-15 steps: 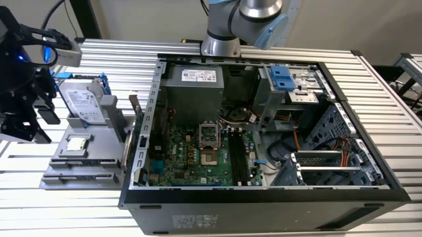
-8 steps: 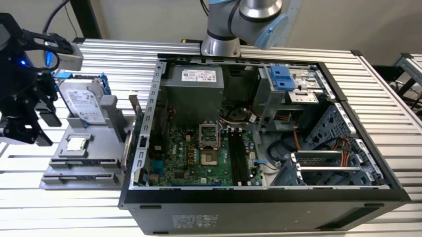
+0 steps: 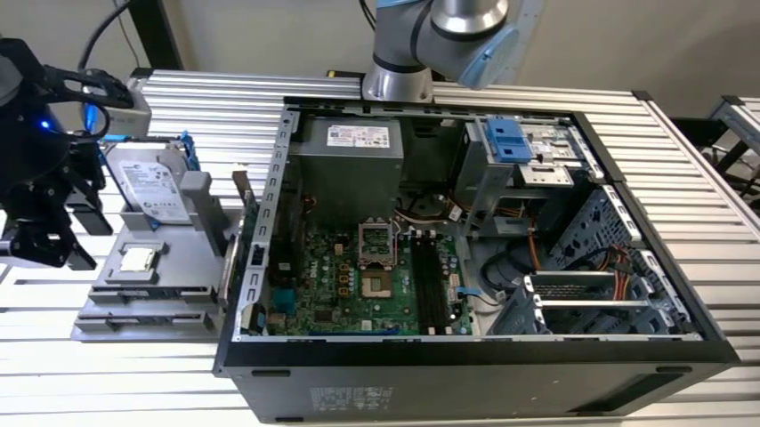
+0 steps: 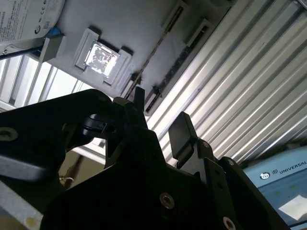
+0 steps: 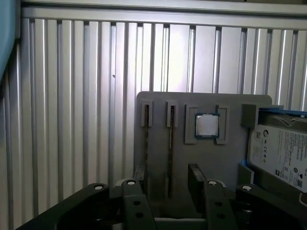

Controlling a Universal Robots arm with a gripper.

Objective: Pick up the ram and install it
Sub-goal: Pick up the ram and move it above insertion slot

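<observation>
Status on the ram (image 5: 171,143); picked yet?

> Not picked; it stands on edge in a narrow slot of the gray fixture (image 5: 158,120), near the table's (image 3: 214,98) edge at the exterior view's left; gripper (image 5: 167,176) hovers close to it, fingers (image 5: 197,179) spread, nothing between them; in the first wrist view the stick lines up with the gap.

So grasp, carry and seating are all left?

> My read, yes; long black slots (image 3: 430,285) on the motherboard (image 3: 344,285) look empty.

Clutter?

> Second slot (image 5: 146,139) just beside the ram's, also with a thin dark strip in it; square chip (image 5: 207,125) in its pocket next along; hard drive (image 5: 280,153) past that, near the finger on that side; case (image 3: 475,360) wall rises between fixture and motherboard; cables (image 3: 425,212) bunch near the far end of the black slots.
</observation>
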